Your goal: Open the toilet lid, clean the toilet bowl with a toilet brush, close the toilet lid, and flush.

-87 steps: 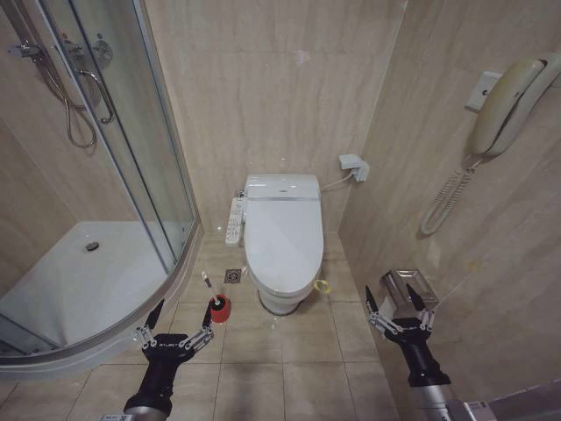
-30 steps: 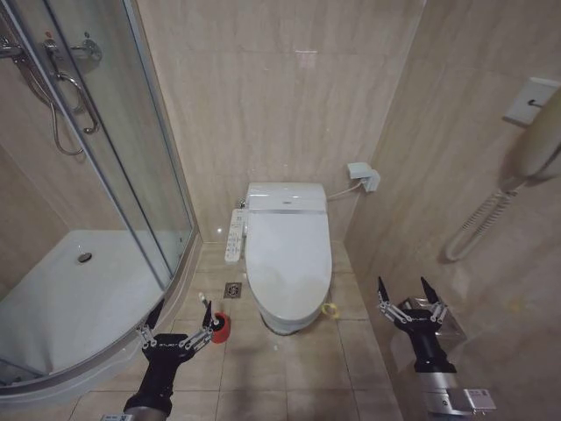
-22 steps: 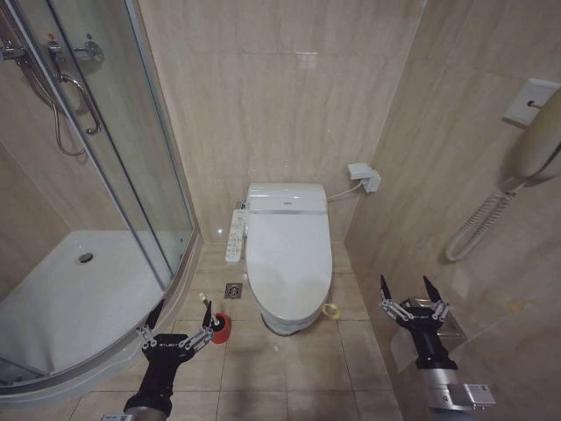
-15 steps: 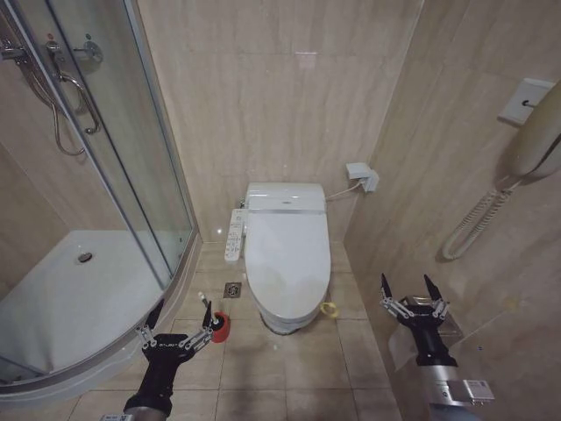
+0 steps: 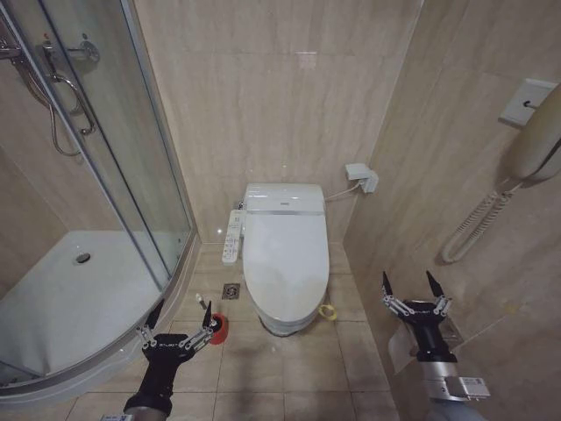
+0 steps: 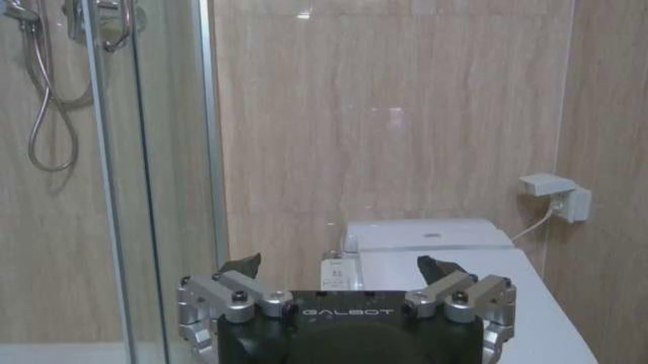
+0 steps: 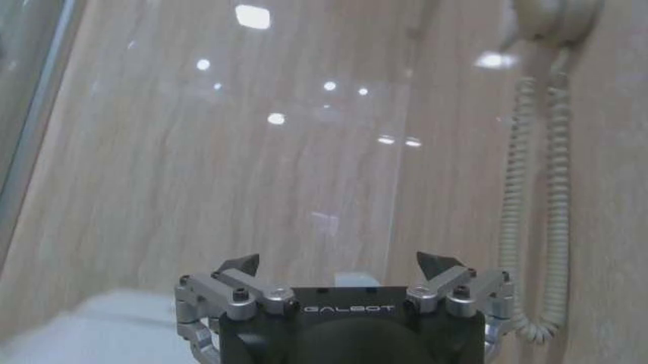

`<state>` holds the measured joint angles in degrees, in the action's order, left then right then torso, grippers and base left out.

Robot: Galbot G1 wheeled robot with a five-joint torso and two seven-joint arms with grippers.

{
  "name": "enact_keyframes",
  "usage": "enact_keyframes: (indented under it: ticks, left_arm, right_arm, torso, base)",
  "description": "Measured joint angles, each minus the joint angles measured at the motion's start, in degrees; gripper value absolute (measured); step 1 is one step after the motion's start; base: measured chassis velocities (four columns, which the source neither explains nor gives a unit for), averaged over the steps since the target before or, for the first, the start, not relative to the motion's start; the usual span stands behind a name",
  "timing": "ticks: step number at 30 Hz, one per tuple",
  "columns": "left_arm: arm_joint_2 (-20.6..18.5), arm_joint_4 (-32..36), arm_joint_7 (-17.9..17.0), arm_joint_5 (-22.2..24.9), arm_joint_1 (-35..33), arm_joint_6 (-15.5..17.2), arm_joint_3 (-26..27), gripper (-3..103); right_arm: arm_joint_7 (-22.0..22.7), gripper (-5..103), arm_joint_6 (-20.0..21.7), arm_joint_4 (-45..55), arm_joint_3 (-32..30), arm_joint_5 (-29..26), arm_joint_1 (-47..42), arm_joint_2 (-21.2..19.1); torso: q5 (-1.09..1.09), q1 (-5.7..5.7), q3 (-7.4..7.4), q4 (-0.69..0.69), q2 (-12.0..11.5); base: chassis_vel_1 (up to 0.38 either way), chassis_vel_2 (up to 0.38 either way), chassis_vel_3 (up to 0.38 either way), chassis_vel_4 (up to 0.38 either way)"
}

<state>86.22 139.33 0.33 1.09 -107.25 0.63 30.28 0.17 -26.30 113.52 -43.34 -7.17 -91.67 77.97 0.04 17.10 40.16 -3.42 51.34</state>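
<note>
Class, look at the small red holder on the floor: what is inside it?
The toilet brush stands in the red holder; its thin white handle rises out, beside the left hand. The holder covers the bristle head.

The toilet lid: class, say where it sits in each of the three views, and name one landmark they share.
Head view: toilet lid, shut, centre, against the back wall.
Left wrist view: lid just beyond the left gripper.
Right wrist view: cannot tell; a pale blur lies beside the right gripper.
Shared landmark: glass shower door.
</note>
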Motion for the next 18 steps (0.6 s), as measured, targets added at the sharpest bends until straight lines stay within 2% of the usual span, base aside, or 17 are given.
enact_keyframes:
  ticks: [4, 12, 18]
  left_arm:
    - [0.0, 0.0, 0.0, 0.0, 0.0, 0.0, 0.0, 100]
    - [0.0, 0.0, 0.0, 0.0, 0.0, 0.0, 0.0, 100]
    - [0.0, 0.0, 0.0, 0.0, 0.0, 0.0, 0.0, 100]
  right_arm:
    - [0.9, 100, 0.8, -0.6, 1.0, 3.3, -0.9, 0.1]
    - [0.5, 100, 1.7, -1.3, 4.3, 5.0, -2.5, -0.1]
    - [-0.7, 100, 1.9, -2.6, 6.6, 4.6, -1.7, -2.4]
  torso:
    - [-0.01, 0.0, 0.0, 0.0, 0.0]
    - [-0.01, 0.0, 0.0, 0.0, 0.0]
    - [0.0, 0.0, 0.0, 0.0, 0.0]
  base:
    - [0.0, 0.0, 0.0, 0.0]
    - [0.0, 0.0, 0.0, 0.0]
    - [0.0, 0.0, 0.0, 0.0]
